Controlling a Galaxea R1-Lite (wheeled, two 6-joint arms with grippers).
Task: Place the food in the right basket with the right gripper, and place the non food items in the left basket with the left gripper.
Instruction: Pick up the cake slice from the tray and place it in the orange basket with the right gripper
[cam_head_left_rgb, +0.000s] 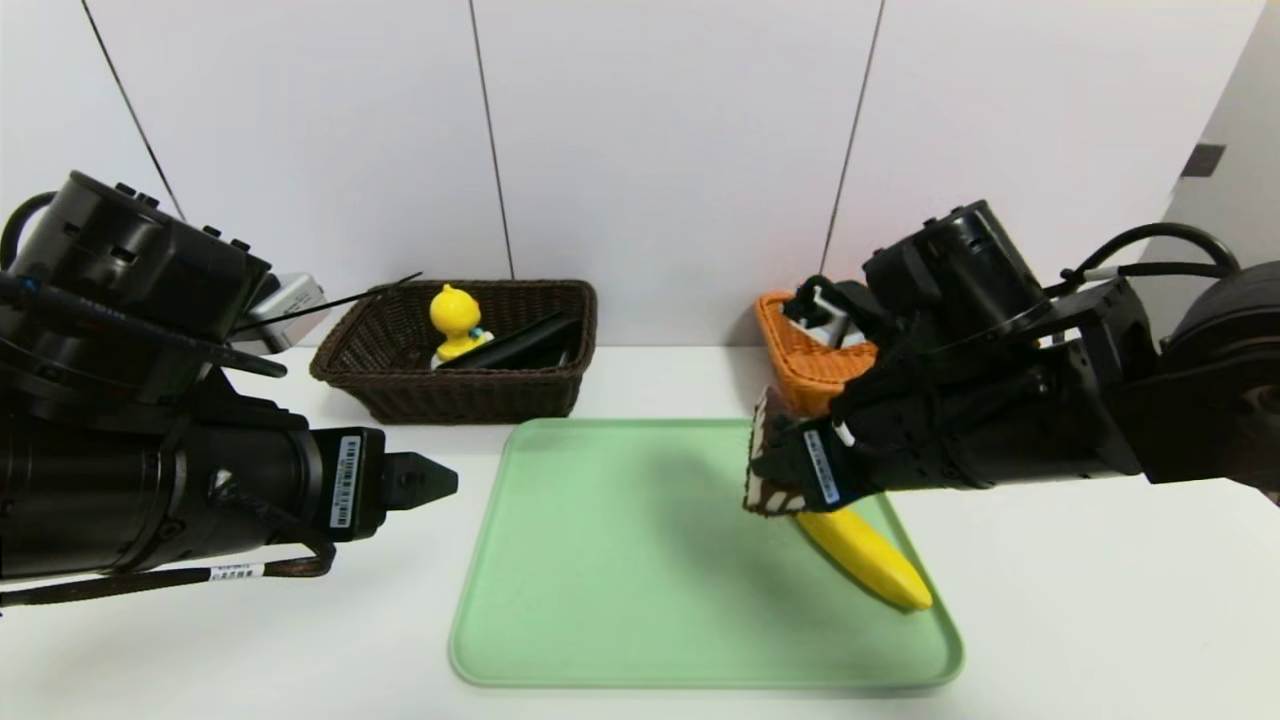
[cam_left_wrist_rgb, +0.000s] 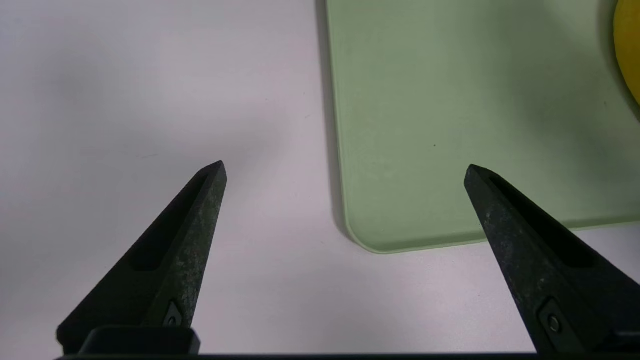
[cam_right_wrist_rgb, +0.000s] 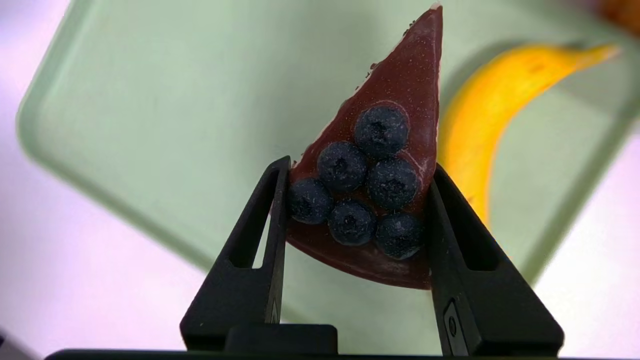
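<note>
At the far left the left gripper (cam_left_wrist_rgb: 345, 167) hangs idle over the bare worktop (cam_head_left_rgb: 1100, 620) just beside the near left corner of the green tray (cam_head_left_rgb: 600, 560), jaws spread wide with nothing between them. Behind it the dark brown left basket (cam_head_left_rgb: 450, 400) already holds the yellow duck toy (cam_head_left_rgb: 455, 318) and a flat black item leaning beside it; whether a third non food item lies there too I cannot tell. So the left arm's share looks done or nearly so. On the tray, toward its right side, the banana (cam_head_left_rgb: 870, 555) lies untouched. Just above it the right gripper (cam_right_wrist_rgb: 356, 167) has its jaws closed on the chocolate cake wedge (cam_right_wrist_rgb: 380, 175), lifted clear of the tray. The orange right basket (cam_head_left_rgb: 800, 360) sits beyond, mostly hidden by the arm. Left to do, I judge: drop the cake in, then fetch the banana
</note>
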